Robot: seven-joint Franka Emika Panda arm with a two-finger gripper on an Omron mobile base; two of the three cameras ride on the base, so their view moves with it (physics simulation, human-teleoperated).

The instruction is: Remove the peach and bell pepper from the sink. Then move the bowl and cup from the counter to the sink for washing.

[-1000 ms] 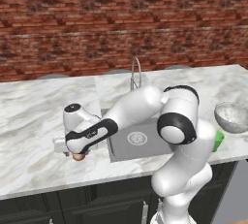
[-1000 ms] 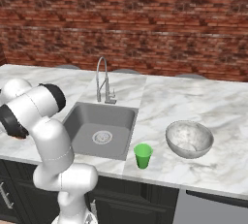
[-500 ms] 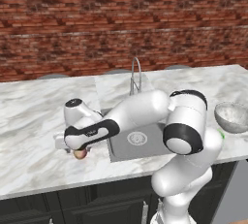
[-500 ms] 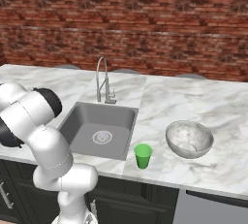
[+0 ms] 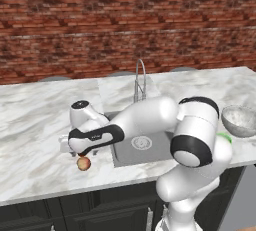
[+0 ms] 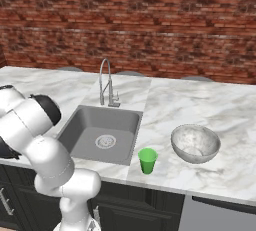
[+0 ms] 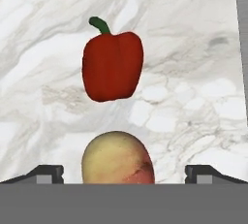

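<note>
- My claw (image 7: 124,172) stands wide open over the tabletop (image 5: 35,125) left of the sink (image 5: 150,147), holding nothing. In the hand view its two fingertips (image 7: 46,173) sit far apart on either side of the peach (image 7: 117,157).
- The peach lies on the marble between the open tips; I cannot tell whether either tip touches it. In the left base view the peach (image 5: 83,163) rests near the front edge of the tabletop, just under the hand.
- The bell pepper (image 7: 112,64) lies on the marble just beyond the peach in the hand view, stem at its upper left, a narrow strip of marble between the two.
- Sink basin (image 6: 100,130): I see the round drain in its floor, with the arched faucet (image 6: 106,82) at its far rim.
- The cup (image 6: 147,160) stands upright on the tabletop just right of the sink's near right corner.
- The bowl (image 6: 195,143) sits upright to the right of the cup, near it but apart, mottled inside facing up.
</note>
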